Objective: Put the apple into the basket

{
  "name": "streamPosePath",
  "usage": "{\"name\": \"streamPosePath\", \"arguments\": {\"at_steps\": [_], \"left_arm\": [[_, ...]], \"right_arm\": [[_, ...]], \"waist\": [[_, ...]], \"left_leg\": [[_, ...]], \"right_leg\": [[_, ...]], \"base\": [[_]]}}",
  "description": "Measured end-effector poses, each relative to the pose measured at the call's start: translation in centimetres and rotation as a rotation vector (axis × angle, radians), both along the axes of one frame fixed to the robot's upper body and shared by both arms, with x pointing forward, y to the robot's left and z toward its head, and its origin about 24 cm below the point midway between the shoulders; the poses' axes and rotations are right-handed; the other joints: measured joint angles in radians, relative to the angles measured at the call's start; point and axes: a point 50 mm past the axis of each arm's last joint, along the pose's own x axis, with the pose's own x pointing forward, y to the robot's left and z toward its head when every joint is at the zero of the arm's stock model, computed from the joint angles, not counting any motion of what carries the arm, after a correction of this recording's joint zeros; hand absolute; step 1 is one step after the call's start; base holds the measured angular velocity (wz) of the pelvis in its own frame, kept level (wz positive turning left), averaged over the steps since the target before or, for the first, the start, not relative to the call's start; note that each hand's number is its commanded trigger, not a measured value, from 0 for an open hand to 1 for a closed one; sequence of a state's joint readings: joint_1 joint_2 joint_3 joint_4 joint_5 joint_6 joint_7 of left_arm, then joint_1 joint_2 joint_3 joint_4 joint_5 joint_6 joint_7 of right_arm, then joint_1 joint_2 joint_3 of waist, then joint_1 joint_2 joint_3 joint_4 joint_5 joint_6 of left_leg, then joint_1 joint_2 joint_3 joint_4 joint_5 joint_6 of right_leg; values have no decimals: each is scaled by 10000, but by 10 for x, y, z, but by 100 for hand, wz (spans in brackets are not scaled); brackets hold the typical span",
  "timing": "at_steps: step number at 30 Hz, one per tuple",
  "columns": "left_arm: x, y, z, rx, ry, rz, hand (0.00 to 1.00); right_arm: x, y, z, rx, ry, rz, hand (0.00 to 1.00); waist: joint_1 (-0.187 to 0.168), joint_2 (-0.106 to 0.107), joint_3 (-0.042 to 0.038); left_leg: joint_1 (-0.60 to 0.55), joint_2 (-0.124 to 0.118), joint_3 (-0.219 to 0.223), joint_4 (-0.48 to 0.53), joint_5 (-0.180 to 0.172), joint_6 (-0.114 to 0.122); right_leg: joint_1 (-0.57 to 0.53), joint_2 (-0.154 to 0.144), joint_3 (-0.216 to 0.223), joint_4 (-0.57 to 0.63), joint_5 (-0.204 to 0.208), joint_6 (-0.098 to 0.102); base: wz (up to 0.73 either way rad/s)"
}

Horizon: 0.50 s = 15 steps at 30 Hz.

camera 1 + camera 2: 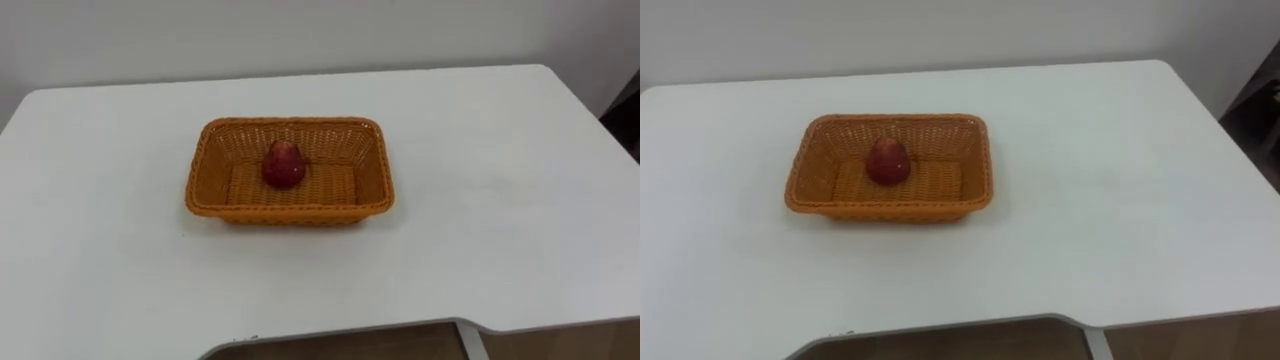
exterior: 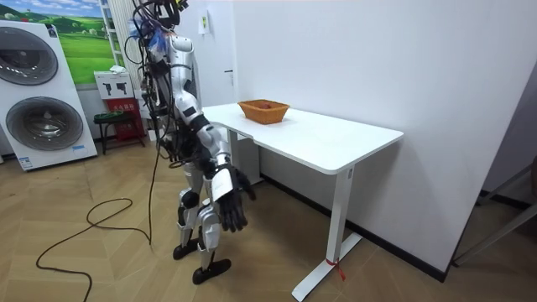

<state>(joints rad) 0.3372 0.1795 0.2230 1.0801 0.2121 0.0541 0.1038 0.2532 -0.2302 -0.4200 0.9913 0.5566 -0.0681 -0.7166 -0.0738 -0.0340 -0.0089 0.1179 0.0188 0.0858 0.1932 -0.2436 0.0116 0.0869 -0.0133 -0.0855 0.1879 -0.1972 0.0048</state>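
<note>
In the wicker basket (image 1: 290, 212) mid-way along the white table (image 1: 500, 200) sits the red apple (image 1: 284, 165), so placing looks done, with the standing robot's left hand (image 2: 244, 185) and right hand (image 2: 233, 211) hanging loosely open, empty.

Here's a long white rectangular table (image 2: 336, 138) with rounded corners, standing on a white metal leg close against the plain white wall (image 2: 377, 59). Over at the room view's left, two white front-loading washing machines (image 2: 42, 122) sit in front of a green landscape poster (image 2: 80, 42). Just beside them is a small dark stool (image 2: 113, 124), a red box (image 2: 122, 106) behind it and a white sign (image 2: 113, 84) above. Light wood-pattern flooring (image 2: 84, 268) runs underfoot.
</note>
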Motion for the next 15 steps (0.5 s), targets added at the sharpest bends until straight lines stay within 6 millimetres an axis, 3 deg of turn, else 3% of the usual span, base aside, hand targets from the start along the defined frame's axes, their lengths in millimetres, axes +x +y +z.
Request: {"name": "streamPosePath", "arguments": {"at_steps": [4, 7, 11, 13, 15], "left_arm": [[-3, -4, -1, -398, 264, -129, 0], [-4, -5, -2, -634, 412, -76, 0], [3, -7, -3, -901, 308, -153, 0], [8, -11, -5, -1025, 356, -526, 0], [12, -15, -7, -1114, 398, -749, 0]], "right_arm": [[-28, 24, -21, 2238, 1304, 1474, 0], [-33, 37, -30, 3720, 1689, 2916, 0], [-30, 51, -39, 5058, 1909, 4546, 0], [-20, 59, -43, 5720, 2093, 5757, 0], [-13, 67, -46, 6125, 2133, 6554, 0]], "waist": [[250, 25, 35], [329, 45, 45], [519, 128, 87], [541, 234, 147], [547, 280, 148]], "left_leg": [[93, -8, 9, -117, -2, 2], [91, -9, -33, -80, -1, 3], [91, -6, -43, -78, -2, 2], [70, -19, -50, -85, -2, 2], [-10, -27, -64, -74, -2, 2]], "right_leg": [[27, 8, 15, 1, 8, 5], [35, -1, -52, -20, 10, 2], [27, 3, -45, -37, 13, -4], [27, -12, -107, -34, 13, -3], [-7, -17, -138, -54, 11, -2]], "base": [[-5], [3], [0], [0], [5]]}}
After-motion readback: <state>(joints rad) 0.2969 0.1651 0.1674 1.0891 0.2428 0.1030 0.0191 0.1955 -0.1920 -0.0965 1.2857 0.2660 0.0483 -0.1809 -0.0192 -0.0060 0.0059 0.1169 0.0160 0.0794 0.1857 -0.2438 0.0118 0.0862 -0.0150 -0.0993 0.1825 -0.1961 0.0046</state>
